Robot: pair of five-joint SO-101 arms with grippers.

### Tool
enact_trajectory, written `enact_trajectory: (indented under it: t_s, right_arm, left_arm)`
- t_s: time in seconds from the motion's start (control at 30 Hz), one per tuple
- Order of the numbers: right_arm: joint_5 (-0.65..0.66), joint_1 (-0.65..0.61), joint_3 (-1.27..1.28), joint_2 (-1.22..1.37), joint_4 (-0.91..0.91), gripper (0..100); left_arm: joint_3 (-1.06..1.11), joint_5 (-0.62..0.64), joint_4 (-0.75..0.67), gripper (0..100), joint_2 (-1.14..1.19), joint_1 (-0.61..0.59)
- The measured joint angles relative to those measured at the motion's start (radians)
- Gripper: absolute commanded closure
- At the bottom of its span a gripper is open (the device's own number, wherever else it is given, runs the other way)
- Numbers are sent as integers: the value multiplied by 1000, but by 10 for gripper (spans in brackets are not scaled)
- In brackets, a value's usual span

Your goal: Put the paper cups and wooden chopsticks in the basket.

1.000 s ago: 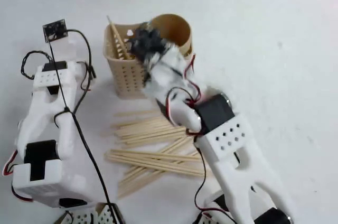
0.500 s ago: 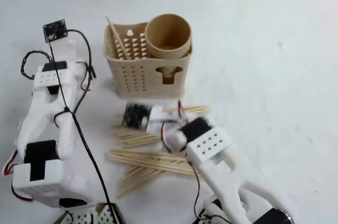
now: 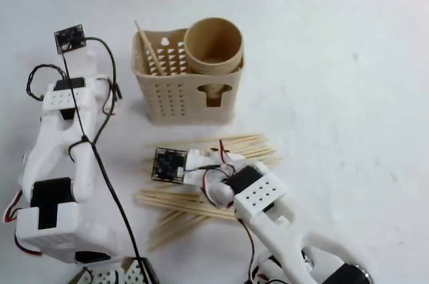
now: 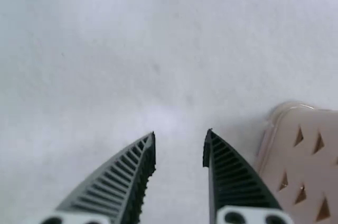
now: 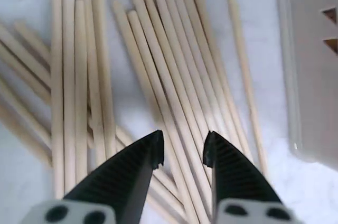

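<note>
White tabletop [image 3: 348,63] is carrying one basket [image 3: 177,100] in the high view. One paper cup [image 3: 213,43] (perhaps a nested stack, I cannot tell) and one chopstick [image 3: 149,48] are sitting inside it, the stick tilted. A loose pile of chopsticks [image 3: 188,205], too overlapped to count, is lying near the basket. In the left wrist view the left tool [image 4: 180,132] is hanging released over bare tabletop, beside the basket's corner. In the right wrist view the right tool [image 5: 182,133] is hovering released, gripping nothing, directly above the pile.
</note>
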Motion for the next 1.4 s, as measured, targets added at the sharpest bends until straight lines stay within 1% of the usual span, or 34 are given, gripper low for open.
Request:
enact_trajectory:
  t_s: [0.1, 0.43, 0.63, 0.7, 0.8, 0.87, 1.23, 1.4]
  right_arm:
    - [0, -2, 2, 0, 0, 815]
    - [0, 0, 28, 2, -6, 822]
    - [0, -3, 28, 120, -78, 823]
    - [0, -2, 28, 140, -92, 840]
    - [0, -2, 28, 140, -98, 914]
    - [0, -2, 28, 144, -100, 937]
    - [0, 6, 28, 150, -101, 943]
    - [-9, 71, -37, 150, -44, 937]
  left_arm:
    - [0, 0, 0, 836, 0, 0]
    - [0, 0, 0, 836, 0, 0]
    - [0, 0, 0, 836, 0, 0]
    - [0, 0, 0, 836, 0, 0]
    - [0, 0, 0, 836, 0, 0]
    - [0, 0, 0, 836, 0, 0]
    - [0, 0, 0, 836, 0, 0]
    - [0, 0, 0, 836, 0, 0]
